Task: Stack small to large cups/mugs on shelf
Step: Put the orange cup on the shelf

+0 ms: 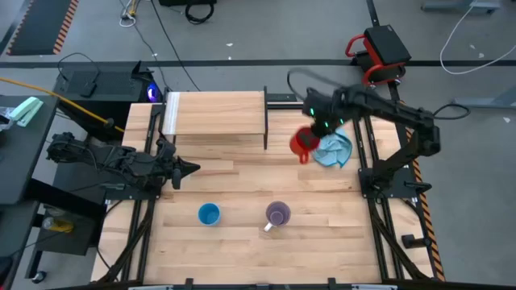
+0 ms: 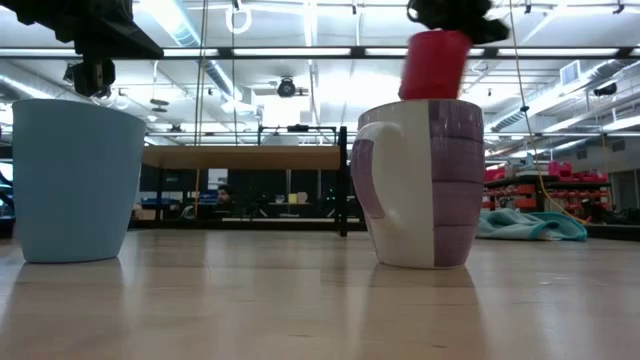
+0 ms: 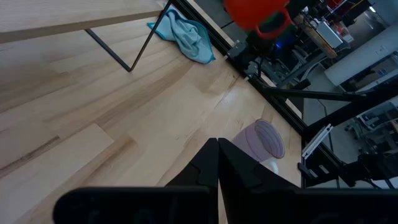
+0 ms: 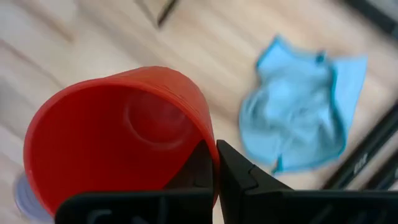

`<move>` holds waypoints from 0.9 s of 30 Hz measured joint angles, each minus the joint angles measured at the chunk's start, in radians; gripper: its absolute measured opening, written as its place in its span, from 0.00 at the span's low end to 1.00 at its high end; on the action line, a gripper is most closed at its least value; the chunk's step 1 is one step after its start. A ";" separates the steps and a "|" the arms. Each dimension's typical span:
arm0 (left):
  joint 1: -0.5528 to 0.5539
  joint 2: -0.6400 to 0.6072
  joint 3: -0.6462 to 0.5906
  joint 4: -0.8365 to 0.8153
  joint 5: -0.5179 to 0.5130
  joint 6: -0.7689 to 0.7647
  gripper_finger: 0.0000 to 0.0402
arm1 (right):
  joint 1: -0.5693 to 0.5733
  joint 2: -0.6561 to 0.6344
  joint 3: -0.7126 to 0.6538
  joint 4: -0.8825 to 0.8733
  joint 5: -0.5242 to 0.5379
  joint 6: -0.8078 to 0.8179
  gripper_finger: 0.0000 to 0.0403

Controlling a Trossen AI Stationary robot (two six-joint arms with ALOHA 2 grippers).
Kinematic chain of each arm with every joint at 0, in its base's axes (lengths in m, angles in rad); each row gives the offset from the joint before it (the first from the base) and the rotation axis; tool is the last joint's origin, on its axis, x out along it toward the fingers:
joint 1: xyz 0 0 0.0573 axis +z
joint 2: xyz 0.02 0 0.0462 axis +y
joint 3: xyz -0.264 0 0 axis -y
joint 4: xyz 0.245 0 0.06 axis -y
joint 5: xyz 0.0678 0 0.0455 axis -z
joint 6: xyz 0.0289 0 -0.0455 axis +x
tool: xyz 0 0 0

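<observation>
Where my table's near edge runs, the light blue cup (image 1: 209, 213) and lilac mug (image 1: 278, 213) stand apart on the wood-plank tabletop (image 1: 242, 242), neither bearing any legible writing. Farther back, my left gripper (image 1: 190, 168) waits pressed together at the left, while my right gripper (image 1: 310, 135) pinches the red mug (image 1: 304, 144) by its rim, aloft. Beyond lie the light blue cloth (image 1: 334, 149), the bare shelf (image 1: 216, 113), then grey workshop floor.

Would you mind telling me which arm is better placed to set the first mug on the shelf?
The right. Its tool already holds the red mug in the air beside the shelf, while the left tool is shut and empty.
</observation>
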 joint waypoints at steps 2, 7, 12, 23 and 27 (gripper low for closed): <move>0.000 0.000 0.000 0.000 -0.002 0.000 0.04 | -0.057 0.056 0.095 -0.001 0.000 -0.059 0.01; 0.000 0.000 0.000 0.000 -0.002 -0.001 0.06 | -0.163 0.222 0.366 -0.004 -0.003 -0.182 0.01; 0.000 0.000 0.000 0.000 -0.002 -0.002 0.04 | -0.209 0.406 0.634 0.002 -0.046 -0.272 0.01; 0.000 0.000 0.000 -0.006 -0.041 -0.002 0.06 | -0.228 0.519 0.627 0.082 -0.127 -0.333 0.01; 0.000 0.000 0.000 -0.006 -0.048 -0.002 0.05 | -0.216 0.528 0.626 0.123 -0.129 -0.335 0.01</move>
